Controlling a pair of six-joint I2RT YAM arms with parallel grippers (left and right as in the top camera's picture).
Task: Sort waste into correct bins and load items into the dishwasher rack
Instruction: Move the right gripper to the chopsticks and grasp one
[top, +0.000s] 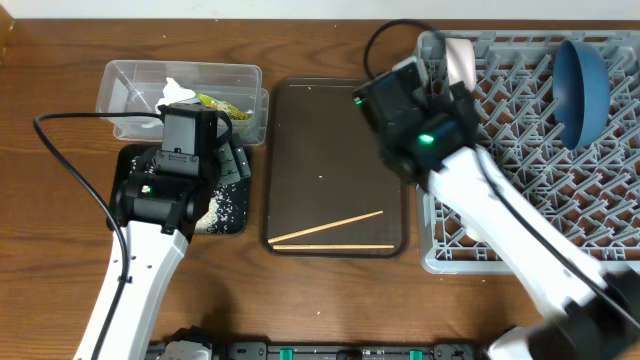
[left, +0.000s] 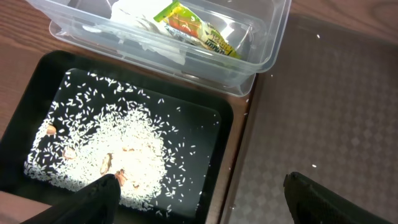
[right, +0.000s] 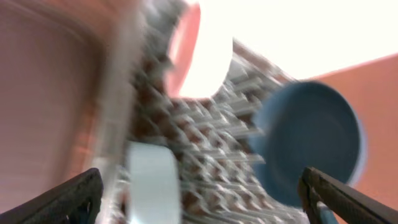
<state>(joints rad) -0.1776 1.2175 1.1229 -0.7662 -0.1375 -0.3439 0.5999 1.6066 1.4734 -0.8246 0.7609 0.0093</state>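
My left gripper (left: 199, 200) is open and empty, high above the right edge of the black tray (left: 37, 81), which holds scattered white rice scraps (left: 130, 155). Behind it, the clear tub (left: 273, 37) holds the yellow-green wrapper (left: 196, 28) and the crumpled white napkin (left: 134, 12). Two wooden chopsticks (top: 330, 228) lie on the brown serving tray (top: 335, 130). My right gripper (right: 202, 199) is open and empty at the left edge of the grey dishwasher rack (top: 540, 170). The rack holds the dark blue plate (top: 582, 85) and a white bowl (top: 460, 60), both standing on edge. The right wrist view is blurred.
Another white dish (right: 152, 183) stands in the rack near my right gripper. The brown serving tray lies between the bins and the rack. The left arm's cable (top: 70, 170) loops over the wooden table at the left.
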